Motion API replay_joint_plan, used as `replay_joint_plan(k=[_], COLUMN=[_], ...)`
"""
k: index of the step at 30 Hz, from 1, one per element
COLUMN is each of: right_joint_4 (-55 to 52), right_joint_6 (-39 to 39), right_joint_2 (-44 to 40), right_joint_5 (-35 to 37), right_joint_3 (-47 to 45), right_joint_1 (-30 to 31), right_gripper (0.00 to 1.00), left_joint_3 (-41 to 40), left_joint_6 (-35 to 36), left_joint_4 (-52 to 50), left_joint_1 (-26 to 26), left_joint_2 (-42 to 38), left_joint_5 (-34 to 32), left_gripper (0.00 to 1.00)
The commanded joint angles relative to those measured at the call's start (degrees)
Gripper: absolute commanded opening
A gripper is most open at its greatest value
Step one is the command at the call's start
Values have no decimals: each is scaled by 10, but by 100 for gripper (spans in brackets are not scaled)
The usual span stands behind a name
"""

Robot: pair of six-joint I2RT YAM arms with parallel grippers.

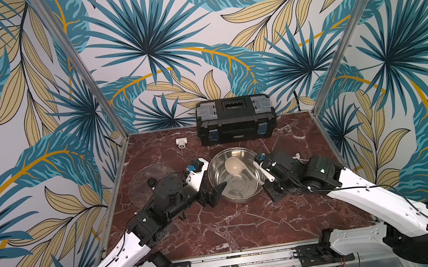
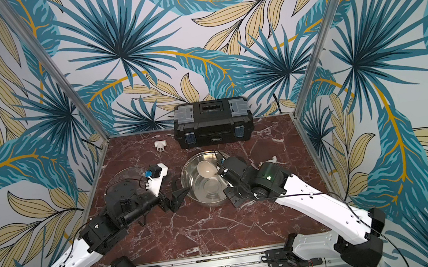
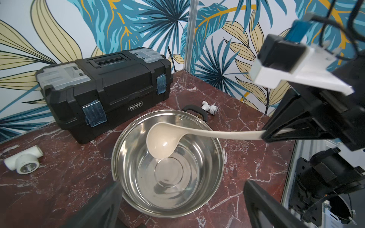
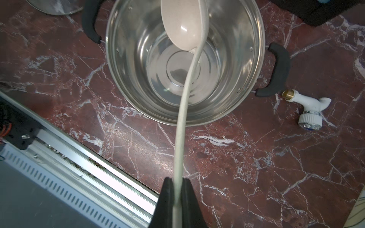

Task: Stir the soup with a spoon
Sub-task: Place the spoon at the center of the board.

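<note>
While the left tool (image 1: pixel 216 193) gapes, the right tool (image 4: pixel 178 189) clamps the spoon (image 3: pixel 161 141).

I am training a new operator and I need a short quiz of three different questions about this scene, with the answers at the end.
1. True or false: the right gripper is shut on the handle of the cream-beige plastic ladle.
2. Relative to the round stainless steel pot, the ladle's bowl is: A) within its opening; B) beside it; C) under it.
3. Fill in: the left gripper is ___ and holds nothing.
Key: 1 true; 2 A; 3 open.
</note>
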Motion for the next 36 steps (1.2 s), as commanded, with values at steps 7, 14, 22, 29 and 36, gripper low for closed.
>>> replay_joint_plan(k=[7,14,22,29,36], right_joint_4=[129,252,382,381,366], right_joint_6=[-25,13,42,29,27], right_joint_2=[-39,38,122,180,177], right_joint_5=[-308,-403,-420,-388,-296], right_joint_3=[-45,-134,-183,-176,-199], right_joint_1=[20,75,78,78,72], right_gripper=[0,0,0,0,53], left_joint_3=[23,14,-1,-11,-23], left_joint_6=[-13,-26,-38,-44,-46], left_joint_4=[-51,-83,-89,-77,-63], left_joint_1=[-2,-2,-2,-2,-2], left_joint_2=[-103,-140,-151,-150,-149], left_joint_5=[-149,-165,-163,-158,-152], left_gripper=[100,100,100,100,100])
